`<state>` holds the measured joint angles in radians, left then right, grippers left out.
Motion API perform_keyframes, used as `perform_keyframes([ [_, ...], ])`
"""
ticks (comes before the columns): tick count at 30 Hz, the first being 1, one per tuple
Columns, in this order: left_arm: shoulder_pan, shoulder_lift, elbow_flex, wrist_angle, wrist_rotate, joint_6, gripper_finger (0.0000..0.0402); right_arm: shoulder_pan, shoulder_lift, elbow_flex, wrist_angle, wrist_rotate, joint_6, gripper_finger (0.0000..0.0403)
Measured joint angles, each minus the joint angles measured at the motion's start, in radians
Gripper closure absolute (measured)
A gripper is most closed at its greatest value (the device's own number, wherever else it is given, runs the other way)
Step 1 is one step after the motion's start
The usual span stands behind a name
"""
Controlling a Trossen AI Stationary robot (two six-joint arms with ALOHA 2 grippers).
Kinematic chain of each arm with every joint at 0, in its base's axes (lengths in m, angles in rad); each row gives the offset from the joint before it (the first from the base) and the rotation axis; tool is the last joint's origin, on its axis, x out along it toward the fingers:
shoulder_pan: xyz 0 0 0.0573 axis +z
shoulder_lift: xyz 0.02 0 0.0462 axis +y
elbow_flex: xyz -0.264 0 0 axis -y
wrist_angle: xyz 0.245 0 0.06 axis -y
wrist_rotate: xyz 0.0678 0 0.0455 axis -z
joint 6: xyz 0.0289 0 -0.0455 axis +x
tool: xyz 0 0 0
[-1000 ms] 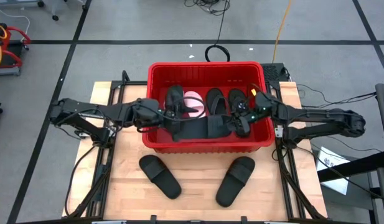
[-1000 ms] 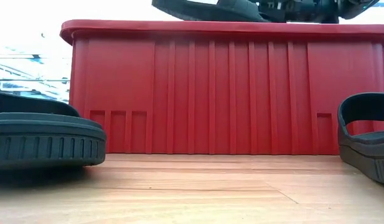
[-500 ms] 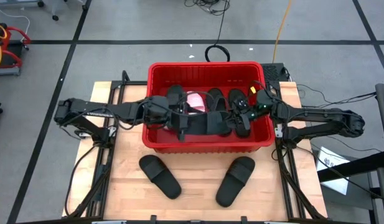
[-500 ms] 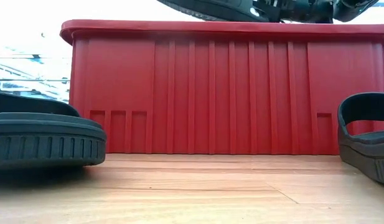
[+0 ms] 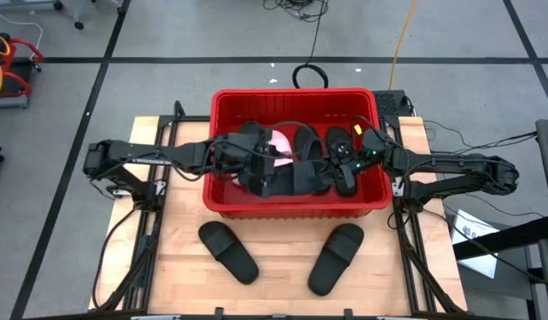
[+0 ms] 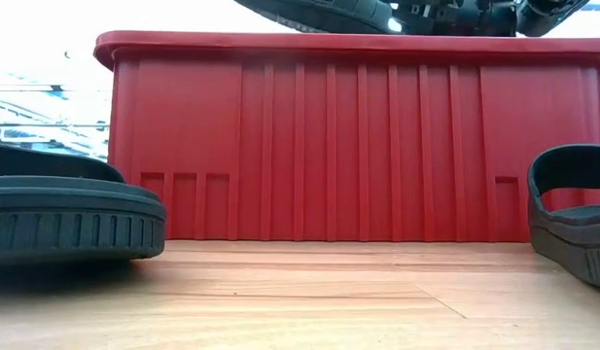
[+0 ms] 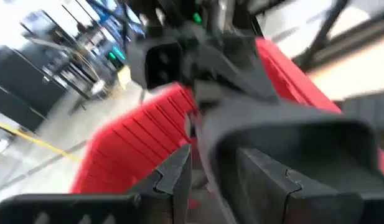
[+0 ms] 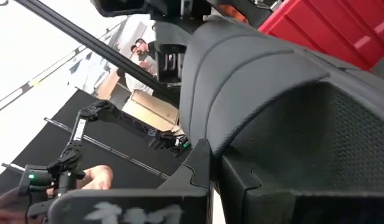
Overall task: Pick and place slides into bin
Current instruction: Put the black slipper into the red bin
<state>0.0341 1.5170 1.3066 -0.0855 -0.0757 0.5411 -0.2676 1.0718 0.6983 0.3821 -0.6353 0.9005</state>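
Over the bin [image 5: 296,206], the right gripper's fingers clamped on one black slide [image 5: 287,180], the left's part open at it; light, bendy, sagging.

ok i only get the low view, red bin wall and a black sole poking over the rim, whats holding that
Observer: The left pincer is part open at that matte black slide sandal, lying crosswise above the large red ribbed plastic bin.
Operator: and the right arm
Observer: The right pincer is over the bin's right half, shut on that same black slide.
Operator: anything in the bin yet
Observer: Yes, a pale pink slide shows at the bottom beside several black ones.
Operator: those two at my edges, the only ones left?
Observer: Yes, just the left black slide and the right black slide lie on the wooden table.
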Motion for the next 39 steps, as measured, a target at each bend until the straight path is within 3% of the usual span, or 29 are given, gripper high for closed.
perform_keyframes([
  [11, 0.009, 0.033, -0.002, 0.047, -0.019, -0.013, 0.0277, 0.000, 0.000, 0.000, 0.003, -0.003, -0.005, 0.0403],
  [19, 0.011, 0.035, -0.002, 0.047, -0.010, -0.034, 0.0391, 0.000, 0.000, 0.000, 0.002, -0.013, -0.004, 0.0395],
  [32, 0.011, 0.035, -0.002, 0.041, -0.004, -0.055, 0.0399, 0.000, 0.002, -0.003, -0.004, 0.005, -0.031, 0.0357],
  [39, 0.010, 0.011, -0.002, 0.008, -0.010, -0.086, 0.0400, 0.000, 0.002, -0.003, 0.003, 0.004, -0.035, 0.0302],
])
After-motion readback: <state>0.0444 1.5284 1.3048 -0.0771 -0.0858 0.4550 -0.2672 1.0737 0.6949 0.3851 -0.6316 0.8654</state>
